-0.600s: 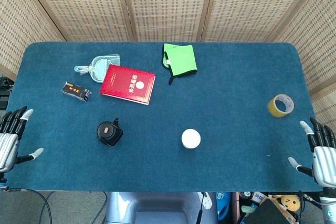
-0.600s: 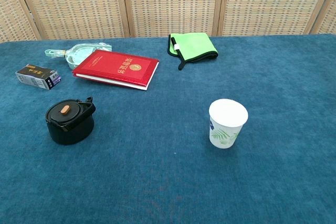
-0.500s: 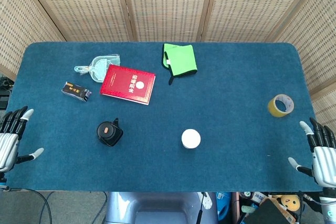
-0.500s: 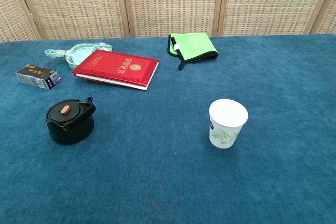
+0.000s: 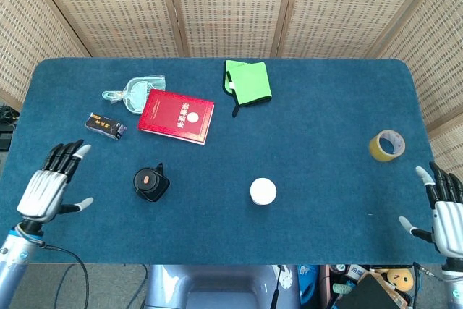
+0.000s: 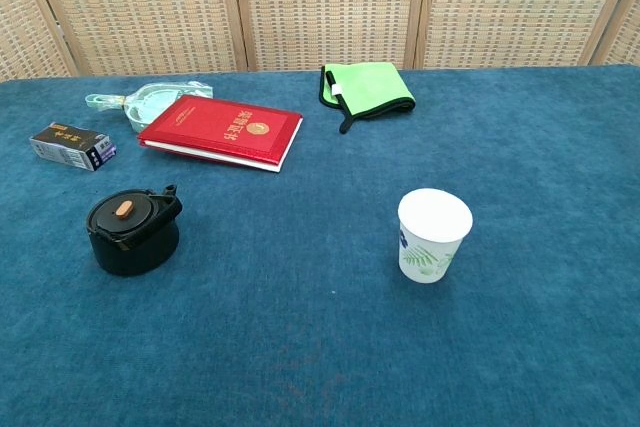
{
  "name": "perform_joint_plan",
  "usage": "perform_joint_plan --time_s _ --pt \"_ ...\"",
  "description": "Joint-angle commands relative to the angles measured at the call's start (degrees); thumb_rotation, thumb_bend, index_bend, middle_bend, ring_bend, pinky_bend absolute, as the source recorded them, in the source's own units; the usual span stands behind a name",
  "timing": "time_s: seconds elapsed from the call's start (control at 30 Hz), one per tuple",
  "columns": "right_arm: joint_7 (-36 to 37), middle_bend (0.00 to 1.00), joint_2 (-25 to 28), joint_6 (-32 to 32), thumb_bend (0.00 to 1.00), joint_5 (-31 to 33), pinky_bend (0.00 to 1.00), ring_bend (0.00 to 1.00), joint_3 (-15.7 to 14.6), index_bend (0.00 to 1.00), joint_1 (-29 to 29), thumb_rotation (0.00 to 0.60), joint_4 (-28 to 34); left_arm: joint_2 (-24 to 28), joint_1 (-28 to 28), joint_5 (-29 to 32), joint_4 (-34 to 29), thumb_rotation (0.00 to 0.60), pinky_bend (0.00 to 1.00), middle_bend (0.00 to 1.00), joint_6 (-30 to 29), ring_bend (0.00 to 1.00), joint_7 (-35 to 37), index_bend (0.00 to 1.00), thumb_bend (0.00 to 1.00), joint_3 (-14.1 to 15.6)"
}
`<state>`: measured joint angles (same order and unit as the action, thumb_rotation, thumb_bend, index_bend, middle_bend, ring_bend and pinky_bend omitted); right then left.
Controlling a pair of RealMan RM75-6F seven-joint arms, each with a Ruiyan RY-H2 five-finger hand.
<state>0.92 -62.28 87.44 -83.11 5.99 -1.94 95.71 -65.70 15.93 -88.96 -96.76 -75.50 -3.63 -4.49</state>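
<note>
Woven rattan screens with wooden frames stand behind a tabletop (image 5: 325,121) covered in deep blue, short-piled cloth. Take the black teapot (image 5: 150,184) as the landmark: squat, round, glossy, with an orange knob on its lid.

The left hand (image 5: 49,188) hovers over the cloth to the left of the teapot, apart from it, its fingers (image 5: 65,155) spread wide and straight, holding and touching nothing. The teapot is the thing nearest to it. The right hand (image 5: 447,208) hangs at the tabletop's right edge, far to the right of the teapot, its fingers likewise spread and empty. Neither hand shows in the chest view.

Right of the teapot stands a white paper cup (image 6: 433,234) printed with green leaves. Behind the teapot lies a flat red book (image 5: 176,116) with a gold emblem; beside the book's far left corner is a clear plastic packet (image 5: 134,92), and left of the book a small dark box (image 5: 105,126). A folded bright green cloth (image 5: 247,82) with black edging lies far behind and to the right. A ring of yellowish tape (image 5: 387,145) lies flat far to the right, near the right hand.
</note>
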Motion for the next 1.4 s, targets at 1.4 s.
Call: perform_joint_plan --time_s 1.4 --pt "0.86 0.0 0.01 -3.08 0.0 2.34 0.0 0.0 0.22 0.0 -0.98 0.6 -0.85 -13.42 14.83 17.48 16.16 0.6 0.0 0.0 21.25 0.0 -0.24 0.0 0.14 -3.24"
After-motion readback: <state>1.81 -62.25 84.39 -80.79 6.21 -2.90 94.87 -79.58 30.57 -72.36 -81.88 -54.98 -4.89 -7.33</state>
